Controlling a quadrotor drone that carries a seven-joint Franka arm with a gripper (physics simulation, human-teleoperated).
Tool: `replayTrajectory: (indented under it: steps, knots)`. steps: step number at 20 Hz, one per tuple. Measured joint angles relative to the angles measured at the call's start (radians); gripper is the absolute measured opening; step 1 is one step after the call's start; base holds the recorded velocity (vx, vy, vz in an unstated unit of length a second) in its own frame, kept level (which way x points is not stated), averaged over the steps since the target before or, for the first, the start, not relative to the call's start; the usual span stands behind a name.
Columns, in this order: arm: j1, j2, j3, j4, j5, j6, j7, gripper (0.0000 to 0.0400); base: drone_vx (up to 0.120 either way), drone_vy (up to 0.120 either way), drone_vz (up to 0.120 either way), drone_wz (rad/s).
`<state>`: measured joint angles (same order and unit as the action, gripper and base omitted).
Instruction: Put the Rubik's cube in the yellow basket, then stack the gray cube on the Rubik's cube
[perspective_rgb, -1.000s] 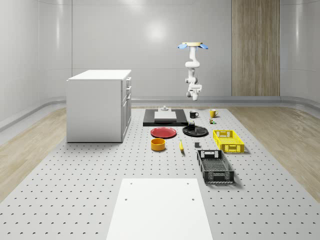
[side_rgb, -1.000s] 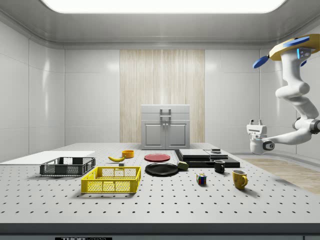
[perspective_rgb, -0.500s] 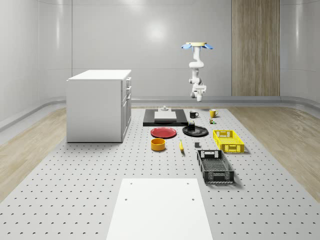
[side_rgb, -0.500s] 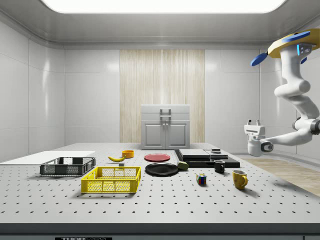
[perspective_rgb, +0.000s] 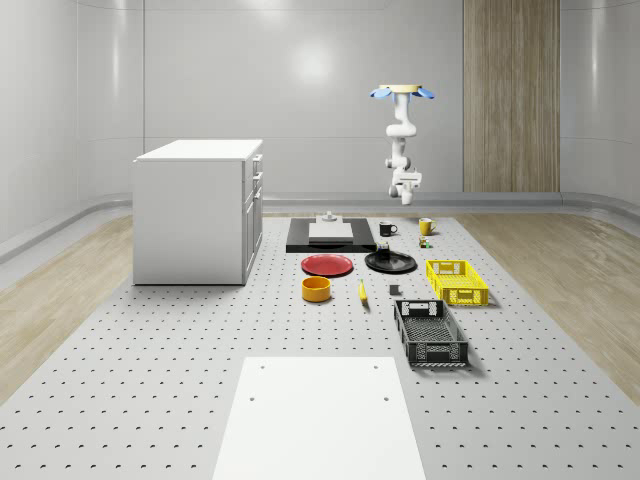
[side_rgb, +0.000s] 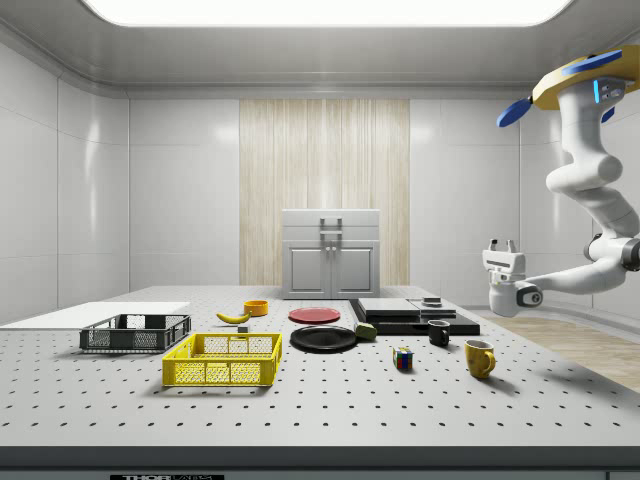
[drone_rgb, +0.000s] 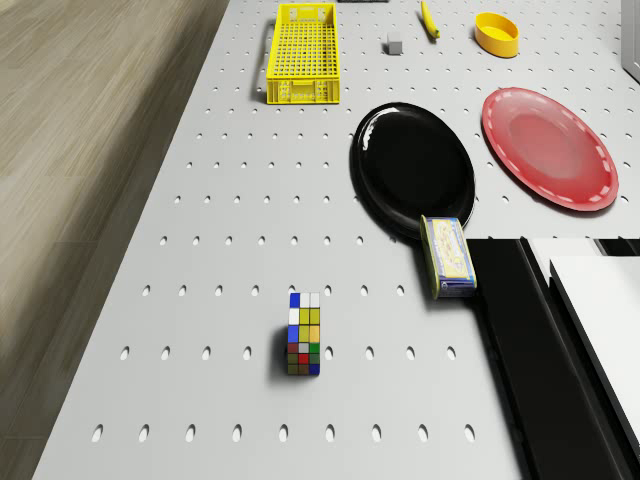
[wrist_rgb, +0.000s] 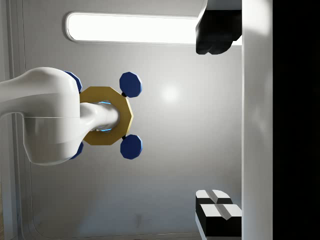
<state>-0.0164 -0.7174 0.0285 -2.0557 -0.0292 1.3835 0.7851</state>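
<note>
Perforated grey table (perspective_rgb: 150, 400) beneath drone (perspective_rgb: 401, 93), pale-walled room.

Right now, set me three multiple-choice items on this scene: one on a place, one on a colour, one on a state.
1. Where does the Rubik's cube lie?
A. in the yellow basket
B. on the bare perforated table
C. on the red plate

2. What colour is the plate that touches the small box?
A. black
B. white
C. green

3. What is the state of the drone?
A. resting on the cabinet
B. landed on the table
C. hovering in the air, gripper pointing up

Answers: 1 B, the drone view shows it alone on the table, far from the yellow basket. 2 A, its glossy black rim meets the box. 3 C, the side view shows it aloft by the table's far end.
</note>
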Motion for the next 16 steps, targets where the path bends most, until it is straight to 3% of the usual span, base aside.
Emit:
replayTrajectory:
  steps: [9,16]
  knots:
    - [-0.026,-0.007,0.083,-0.013,-0.117,0.008,0.016,0.0400,0.120,0.120,0.000,0.000]
    - [-0.098,-0.027,0.305,-0.090,-0.436,0.024,0.063,0.0400,0.120,0.000,0.000,0.000]
